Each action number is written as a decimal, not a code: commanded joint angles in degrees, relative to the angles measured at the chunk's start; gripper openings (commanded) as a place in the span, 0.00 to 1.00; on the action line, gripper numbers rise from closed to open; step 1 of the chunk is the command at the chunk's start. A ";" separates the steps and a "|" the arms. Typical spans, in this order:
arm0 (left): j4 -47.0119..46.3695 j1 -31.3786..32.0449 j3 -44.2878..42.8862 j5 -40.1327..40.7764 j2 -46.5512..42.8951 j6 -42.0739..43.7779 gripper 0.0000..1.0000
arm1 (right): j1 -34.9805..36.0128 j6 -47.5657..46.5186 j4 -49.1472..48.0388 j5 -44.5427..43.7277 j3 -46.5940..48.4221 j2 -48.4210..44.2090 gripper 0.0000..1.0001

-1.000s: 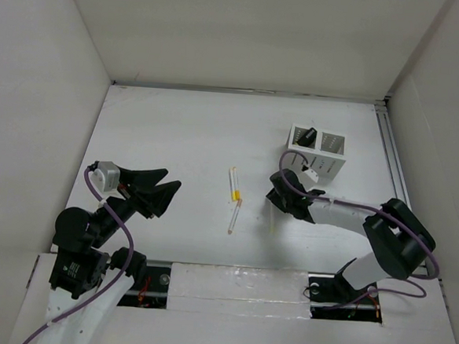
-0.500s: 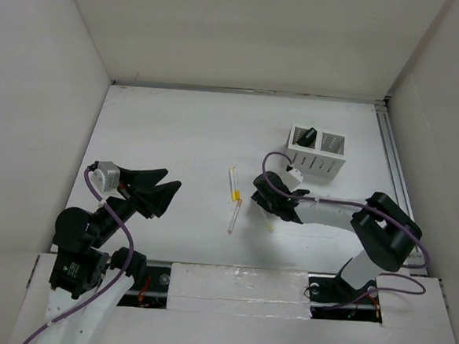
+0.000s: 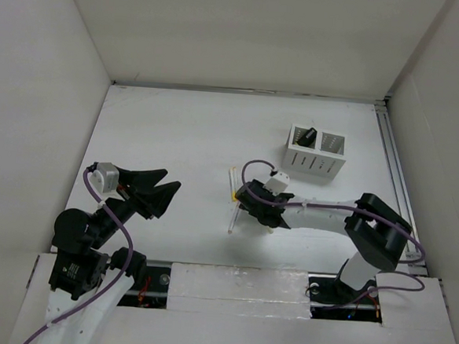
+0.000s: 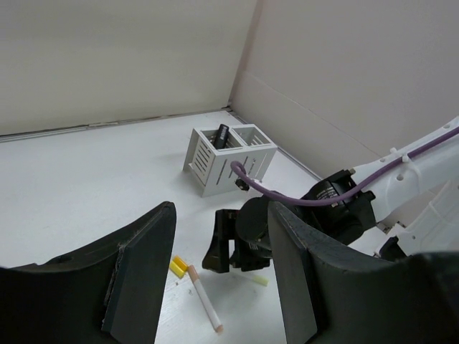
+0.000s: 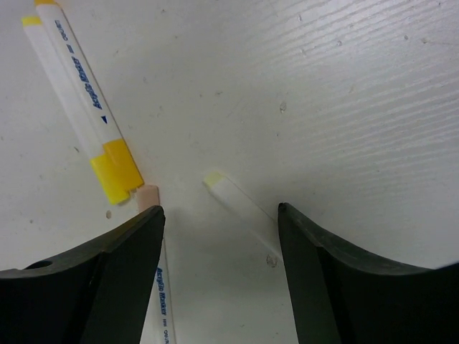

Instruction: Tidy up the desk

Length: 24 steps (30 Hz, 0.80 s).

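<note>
The desk (image 3: pixel 177 129) is a white tabletop. Four white markers lie at its middle: two yellow-capped ones (image 3: pixel 233 180), a peach-tipped one (image 3: pixel 233 219) and a pale-yellow-tipped one (image 5: pixel 240 204). My right gripper (image 3: pixel 245 202) is open and low over them. In the right wrist view (image 5: pixel 219 211) the pale-yellow-tipped marker lies between its fingers, the peach-tipped marker (image 5: pixel 147 195) runs under its left finger, and the yellow-capped markers lie ahead to the left. My left gripper (image 3: pixel 170 180) is open and empty, left of the markers, and looks toward them (image 4: pixel 222 215).
A white slotted two-compartment pen holder (image 3: pixel 316 152) stands at the back right with a black item (image 3: pixel 307 136) in its left compartment; it also shows in the left wrist view (image 4: pixel 229 158). A metal rail (image 3: pixel 392 160) runs along the desk's right edge. White walls enclose three sides.
My right gripper has moved left, from beside the pen holder to over the markers at the middle. The left arm has not moved.
</note>
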<state>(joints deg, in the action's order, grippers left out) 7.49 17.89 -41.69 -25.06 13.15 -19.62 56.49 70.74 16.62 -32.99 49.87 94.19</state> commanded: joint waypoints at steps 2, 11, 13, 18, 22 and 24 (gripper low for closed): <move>-3.09 -0.22 0.38 -0.69 -0.23 -0.16 0.50 | 2.92 -0.86 11.50 -0.49 1.98 4.59 0.71; -3.09 -0.22 0.38 -0.52 -0.32 -0.07 0.50 | 4.68 -2.27 18.36 -1.55 8.49 12.68 0.51; -3.00 -0.22 0.38 -0.52 -0.40 -0.07 0.50 | 4.68 -3.32 16.43 -0.76 7.62 12.25 0.43; -3.00 -0.22 0.38 -0.43 -0.23 -0.07 0.50 | 4.68 -3.77 15.72 -1.02 7.87 12.68 0.22; -3.00 -0.22 0.38 -0.26 -0.23 -0.07 0.50 | 4.68 -4.21 14.32 -0.85 8.58 13.91 0.15; -3.09 -0.22 0.38 -0.43 -0.14 -0.07 0.50 | 3.46 -4.65 12.83 -0.67 8.32 14.35 0.20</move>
<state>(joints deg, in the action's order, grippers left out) 7.46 17.89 -41.69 -25.06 13.15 -19.59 60.73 66.67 28.51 -40.75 60.29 103.77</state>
